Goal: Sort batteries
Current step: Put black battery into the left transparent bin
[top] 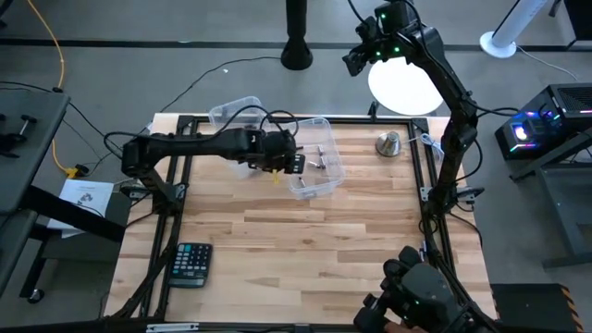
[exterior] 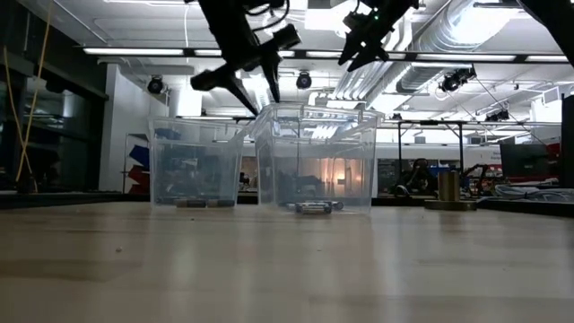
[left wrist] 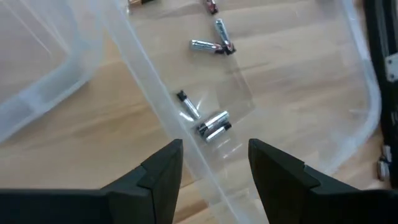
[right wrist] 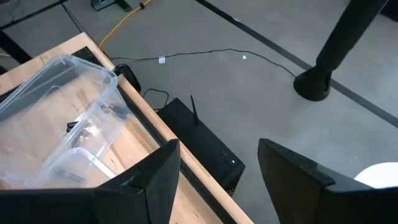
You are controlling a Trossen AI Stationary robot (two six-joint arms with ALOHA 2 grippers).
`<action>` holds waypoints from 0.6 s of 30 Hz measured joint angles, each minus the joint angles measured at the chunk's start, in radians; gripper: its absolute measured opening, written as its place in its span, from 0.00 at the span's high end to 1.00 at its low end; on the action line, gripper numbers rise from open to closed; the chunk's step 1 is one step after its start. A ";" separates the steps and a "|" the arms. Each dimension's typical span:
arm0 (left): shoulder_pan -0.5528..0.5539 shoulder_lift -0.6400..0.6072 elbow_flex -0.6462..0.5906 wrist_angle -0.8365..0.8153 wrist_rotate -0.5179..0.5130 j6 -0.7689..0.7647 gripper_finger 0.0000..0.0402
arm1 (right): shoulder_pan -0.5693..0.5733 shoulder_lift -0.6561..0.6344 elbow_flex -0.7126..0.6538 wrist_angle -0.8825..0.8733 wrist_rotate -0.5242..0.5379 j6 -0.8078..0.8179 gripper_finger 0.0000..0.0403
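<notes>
Left gripper [left wrist: 214, 165] hovers over the batteries [left wrist: 213, 124] — jaws spread, empty — right gripper [right wrist: 217, 168] likewise, off-table.

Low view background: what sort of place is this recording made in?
Likely a robotics lab or workshop: exposed ceiling ducts, strip lights, bare floor with loose cables, and a wooden table in a metal frame.

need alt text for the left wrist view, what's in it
The left gripper, open and empty, hangs above the wall of a clear plastic bin on a wooden table. Several small batteries lie scattered on the bin's floor beyond the fingers. The rim of a second clear bin shows beside it.
</notes>
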 joint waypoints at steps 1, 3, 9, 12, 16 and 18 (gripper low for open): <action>0.003 0.010 0.000 0.007 0.006 -0.001 0.56 | 0.000 0.000 0.000 0.000 0.000 0.000 0.48; 0.005 0.019 0.001 0.009 0.030 -0.002 0.56 | 0.000 0.000 0.000 -0.001 -0.002 0.000 0.48; -0.010 0.036 -0.002 -0.051 0.048 -0.047 0.56 | 0.000 0.000 0.000 -0.015 -0.003 0.000 0.48; -0.013 0.031 -0.001 -0.060 0.046 -0.071 0.56 | 0.000 0.000 0.000 -0.016 -0.003 0.000 0.48; -0.009 0.048 -0.001 -0.051 0.028 -0.089 0.56 | 0.000 0.000 0.000 -0.015 -0.003 0.000 0.48; -0.008 0.062 -0.001 -0.033 0.027 -0.087 0.57 | 0.000 0.000 0.000 -0.015 -0.003 0.000 0.48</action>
